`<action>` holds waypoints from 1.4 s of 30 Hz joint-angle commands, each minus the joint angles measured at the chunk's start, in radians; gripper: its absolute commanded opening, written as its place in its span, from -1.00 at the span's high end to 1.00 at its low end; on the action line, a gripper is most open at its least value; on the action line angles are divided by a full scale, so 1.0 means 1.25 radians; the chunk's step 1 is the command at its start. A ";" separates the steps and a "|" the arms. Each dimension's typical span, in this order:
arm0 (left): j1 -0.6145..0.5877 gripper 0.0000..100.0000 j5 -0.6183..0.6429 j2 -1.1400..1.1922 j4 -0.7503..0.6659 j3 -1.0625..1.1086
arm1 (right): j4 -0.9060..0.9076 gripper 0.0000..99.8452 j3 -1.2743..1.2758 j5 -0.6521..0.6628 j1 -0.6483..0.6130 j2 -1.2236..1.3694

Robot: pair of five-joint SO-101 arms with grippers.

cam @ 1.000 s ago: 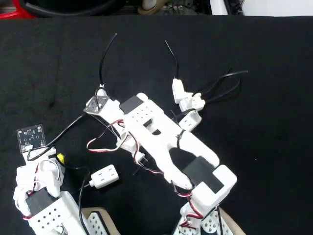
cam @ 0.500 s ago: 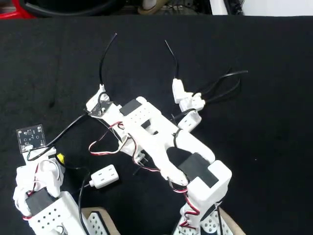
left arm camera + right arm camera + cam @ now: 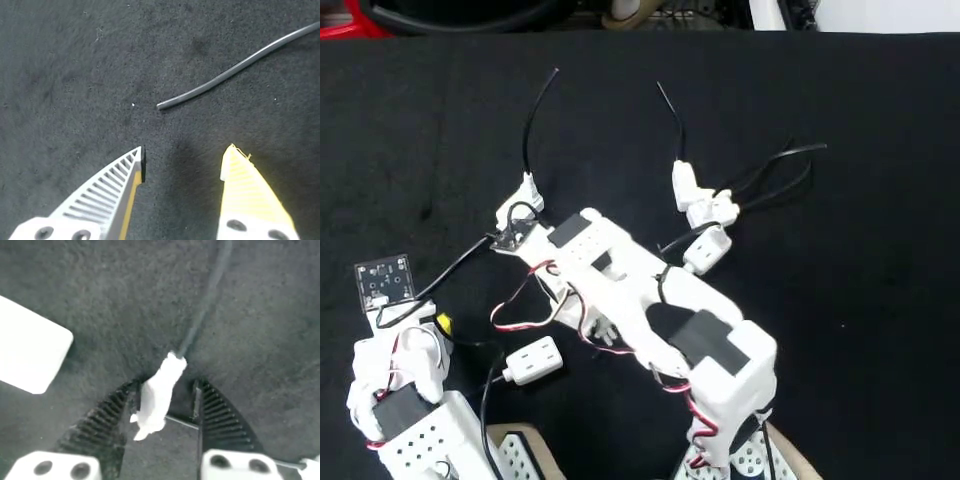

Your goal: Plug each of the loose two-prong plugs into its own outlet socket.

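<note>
A white two-prong plug (image 3: 526,192) with a black cable (image 3: 534,120) lies left of the table's middle. My right gripper (image 3: 515,230) is part open around it. In the right wrist view the plug (image 3: 159,395) sits tilted between the dark fingers (image 3: 212,410), with its cable (image 3: 202,315) running away from them. A white outlet socket (image 3: 534,360) lies near the front, beside the left arm (image 3: 400,400). My left gripper (image 3: 185,150) hangs open over bare cloth, with a loose cable end (image 3: 161,105) just ahead of its tips.
Three more white plug and socket pieces (image 3: 705,212) cluster right of centre with tangled black cables (image 3: 770,175). A white block (image 3: 27,357) lies beside the right gripper. Black cloth (image 3: 860,300) covers the table. Clutter lines the far edge.
The right arm has swung left and toward the front, and its gripper is still part open around the plug. The plug has barely shifted. The left arm has stayed still.
</note>
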 commanded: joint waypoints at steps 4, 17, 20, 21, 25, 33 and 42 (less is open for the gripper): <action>0.008 0.50 -0.018 -0.004 -0.007 -0.003 | 0.000 0.78 -0.025 -0.005 -0.002 0.028; 0.008 0.50 -0.018 -0.004 -0.007 -0.003 | 0.036 0.98 -0.071 -0.016 0.007 0.021; 0.008 0.50 -0.020 -0.004 -0.007 -0.003 | 0.012 0.98 -0.078 -0.004 0.064 -0.024; 0.008 0.50 -0.020 -0.004 -0.007 -0.003 | -0.005 0.98 -0.084 0.016 0.102 -0.040; 0.009 0.50 -0.020 -0.004 -0.007 -0.003 | -0.021 0.98 -0.098 0.077 0.198 -0.080; 0.009 0.50 -0.020 -0.004 -0.007 -0.003 | -0.099 0.98 -0.094 0.179 0.190 0.009; 0.008 0.50 -0.020 -0.004 -0.007 -0.003 | -0.027 0.75 -0.111 0.180 0.120 0.051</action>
